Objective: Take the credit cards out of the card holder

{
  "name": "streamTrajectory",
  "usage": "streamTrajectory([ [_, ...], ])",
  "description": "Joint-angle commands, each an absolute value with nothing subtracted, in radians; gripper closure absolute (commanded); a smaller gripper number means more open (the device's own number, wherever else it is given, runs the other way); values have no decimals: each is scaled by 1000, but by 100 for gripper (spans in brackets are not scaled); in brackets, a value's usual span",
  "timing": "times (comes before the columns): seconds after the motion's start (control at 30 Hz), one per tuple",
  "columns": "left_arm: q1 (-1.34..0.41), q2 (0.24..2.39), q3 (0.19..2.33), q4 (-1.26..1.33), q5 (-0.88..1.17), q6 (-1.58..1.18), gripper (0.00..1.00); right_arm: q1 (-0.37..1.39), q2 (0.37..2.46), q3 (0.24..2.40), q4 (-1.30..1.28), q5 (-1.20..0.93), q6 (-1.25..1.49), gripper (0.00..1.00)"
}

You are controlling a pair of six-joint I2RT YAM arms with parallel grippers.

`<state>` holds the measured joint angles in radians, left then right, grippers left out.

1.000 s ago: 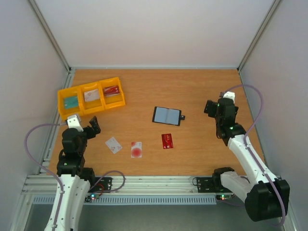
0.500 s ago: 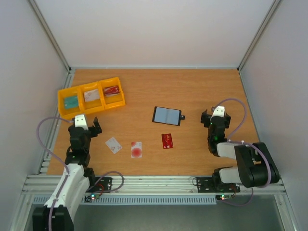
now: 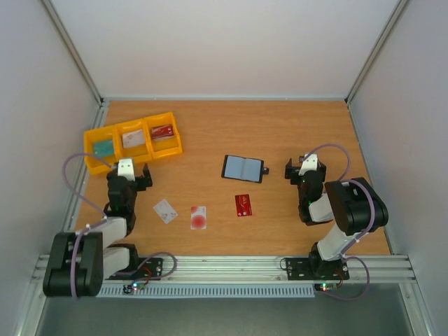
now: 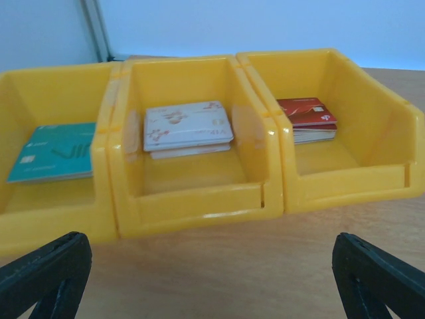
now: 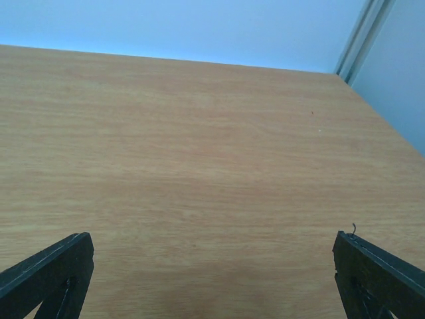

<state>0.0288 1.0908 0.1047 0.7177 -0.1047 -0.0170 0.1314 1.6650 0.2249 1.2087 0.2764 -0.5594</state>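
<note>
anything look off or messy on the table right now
Nothing damaged or spilled. Near the open card holder lie the dark red card and the red-circle card, roughly straight, and the white card with small red marks, turned askew. The yellow bins sit in a tidy row.

The right gripper (image 5: 212, 278) is spread wide, with its two black fingertips showing only in the bottom left and bottom right corners and nothing held between them. A tiny hooked wire (image 5: 354, 228) sticks up from the tip on the right. Between and beyond the tips lies a light wooden surface (image 5: 199, 153) with fine grain running across. At its far edge stands a pale blue back wall (image 5: 166, 26). A grey metal post (image 5: 364, 36) marks the upper right corner, with a pale side wall (image 5: 402, 93) beside it.
</note>
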Motion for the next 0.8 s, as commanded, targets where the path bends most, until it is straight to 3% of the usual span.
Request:
streamTrajectory([
  [0.0, 22, 1240, 213, 909, -73, 45, 1, 123, 1656, 239, 1289, 247, -568, 2],
  [0.27, -55, 1515, 268, 1071, -10, 65, 1, 81, 1619, 290, 1132, 136, -550, 2],
  [0.57, -16, 1532, 304, 1033, 49, 39, 1, 36, 1599, 357, 975, 47, -520, 2],
  [0.77, -12, 1580, 138, 1403, 144, 74, 1, 27, 1598, 362, 963, 34, -516, 2],
])
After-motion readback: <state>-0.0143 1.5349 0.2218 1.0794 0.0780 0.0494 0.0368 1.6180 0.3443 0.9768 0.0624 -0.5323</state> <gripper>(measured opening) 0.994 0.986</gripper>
